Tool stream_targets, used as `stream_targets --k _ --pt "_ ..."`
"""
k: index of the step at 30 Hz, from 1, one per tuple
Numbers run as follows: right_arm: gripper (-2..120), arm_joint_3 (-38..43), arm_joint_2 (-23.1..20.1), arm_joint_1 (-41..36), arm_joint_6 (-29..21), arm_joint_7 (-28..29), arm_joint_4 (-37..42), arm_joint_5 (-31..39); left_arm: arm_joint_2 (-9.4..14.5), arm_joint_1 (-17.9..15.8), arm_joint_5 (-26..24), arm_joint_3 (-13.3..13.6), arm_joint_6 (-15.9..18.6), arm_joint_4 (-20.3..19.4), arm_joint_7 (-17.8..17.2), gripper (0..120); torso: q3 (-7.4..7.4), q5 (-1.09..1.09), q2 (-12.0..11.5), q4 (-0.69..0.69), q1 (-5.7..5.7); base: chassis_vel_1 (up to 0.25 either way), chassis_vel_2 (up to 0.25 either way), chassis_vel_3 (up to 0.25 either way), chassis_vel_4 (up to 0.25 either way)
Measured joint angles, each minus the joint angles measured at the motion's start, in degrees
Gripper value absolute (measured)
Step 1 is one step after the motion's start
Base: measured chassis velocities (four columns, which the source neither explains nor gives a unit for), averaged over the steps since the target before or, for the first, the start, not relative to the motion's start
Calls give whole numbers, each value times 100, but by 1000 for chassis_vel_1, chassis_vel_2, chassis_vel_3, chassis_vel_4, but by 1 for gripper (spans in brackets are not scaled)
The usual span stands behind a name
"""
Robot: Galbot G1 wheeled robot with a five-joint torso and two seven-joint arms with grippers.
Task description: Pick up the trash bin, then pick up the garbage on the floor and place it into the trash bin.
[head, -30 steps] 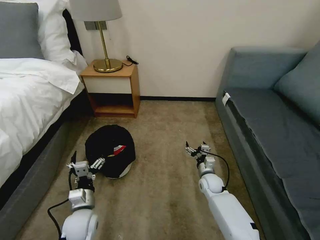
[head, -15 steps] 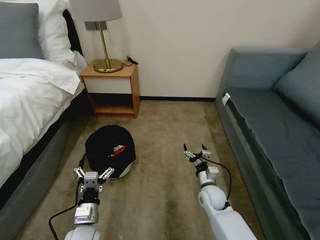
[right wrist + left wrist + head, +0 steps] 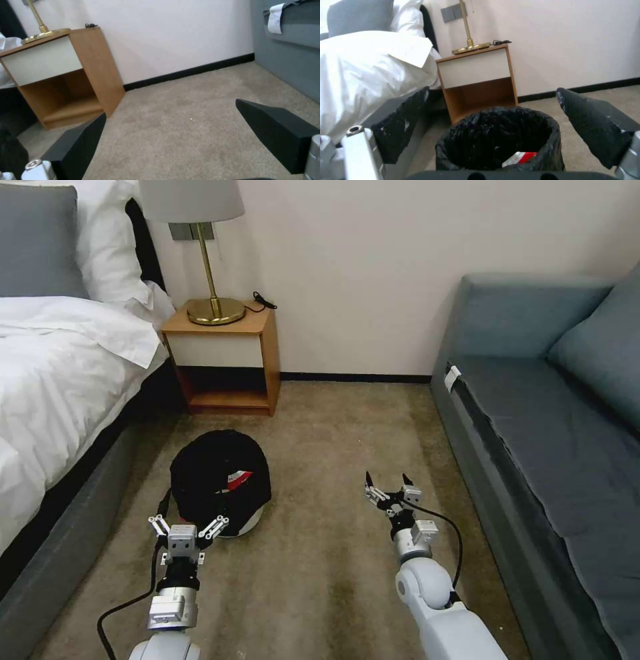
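Observation:
The trash bin (image 3: 220,483), white and lined with a black bag, stands upright on the carpet near the bed. A red-and-white piece of garbage (image 3: 238,478) lies inside it, against the bag's near side, and shows in the left wrist view as garbage (image 3: 520,158) in the bin (image 3: 496,140). My left gripper (image 3: 189,523) hovers open just in front of the bin's near side, apart from it, its dark fingers (image 3: 590,122) framing the bin's mouth. My right gripper (image 3: 387,483) is open over bare carpet to the right, nothing between its fingers (image 3: 276,130).
A bed (image 3: 60,380) with white sheets runs along the left. A wooden nightstand (image 3: 223,357) with a brass lamp (image 3: 210,253) stands against the far wall. A grey-blue sofa (image 3: 553,433) lines the right side. Open carpet (image 3: 320,553) lies between the arms.
My left gripper has drawn back from the bin's near-left rim toward me and levelled out. The right arm has pulled back slightly. The bin has not moved.

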Motion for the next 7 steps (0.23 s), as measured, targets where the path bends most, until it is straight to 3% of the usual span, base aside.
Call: stream_targets --k 7 --pt "100 -2 0 8 1 -2 -11 -2 0 -3 -7 -1 5 4 -4 100 0 0 0 0 0 0 0 0 0"
